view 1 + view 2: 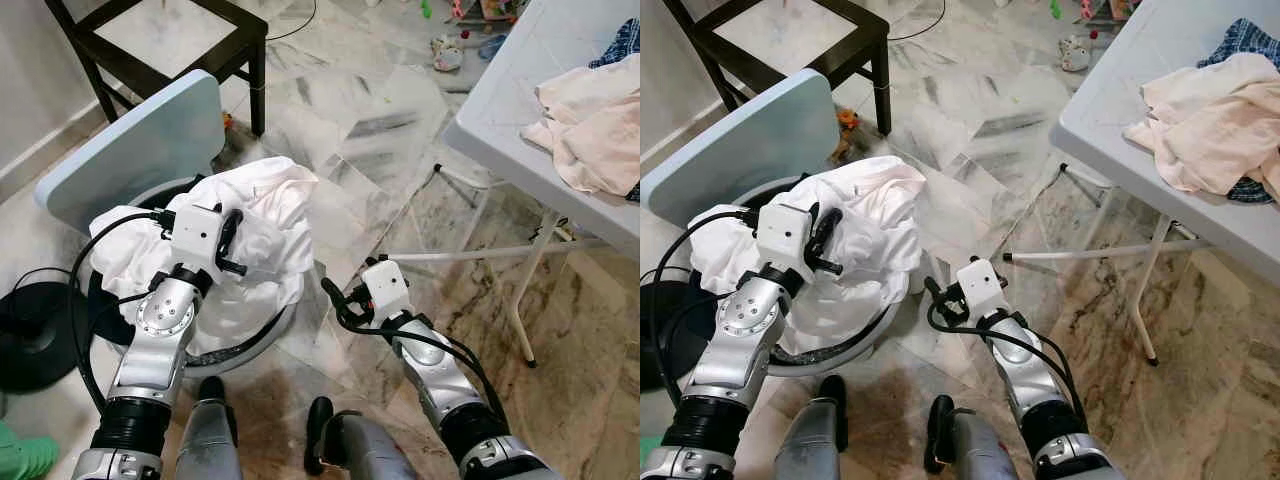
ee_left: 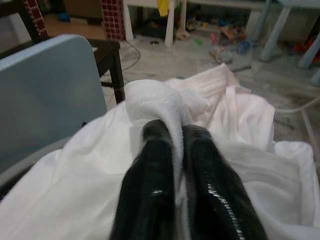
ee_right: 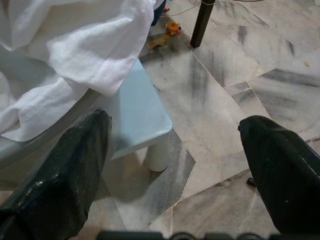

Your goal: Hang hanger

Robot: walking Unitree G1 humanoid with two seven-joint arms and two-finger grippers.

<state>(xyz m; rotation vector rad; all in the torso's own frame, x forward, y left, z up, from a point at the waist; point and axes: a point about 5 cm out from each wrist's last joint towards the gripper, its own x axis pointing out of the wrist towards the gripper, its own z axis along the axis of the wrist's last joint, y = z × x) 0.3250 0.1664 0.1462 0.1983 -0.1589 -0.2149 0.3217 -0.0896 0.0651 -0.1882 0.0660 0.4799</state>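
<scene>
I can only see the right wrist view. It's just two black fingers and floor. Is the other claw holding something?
Observer: Yes, the left claw is shut on a fold of the white cloth.
Operator: Where is that cloth?
Observer: Heaped in a round basket on the floor.
Operator: Any more clothes around?
Observer: A pale pink garment lies on the white table to the robot's right.

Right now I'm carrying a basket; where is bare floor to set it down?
Bare marble floor lies between the black chair and the white table. Crowded: the white cloth pile held by the left claw.
</scene>
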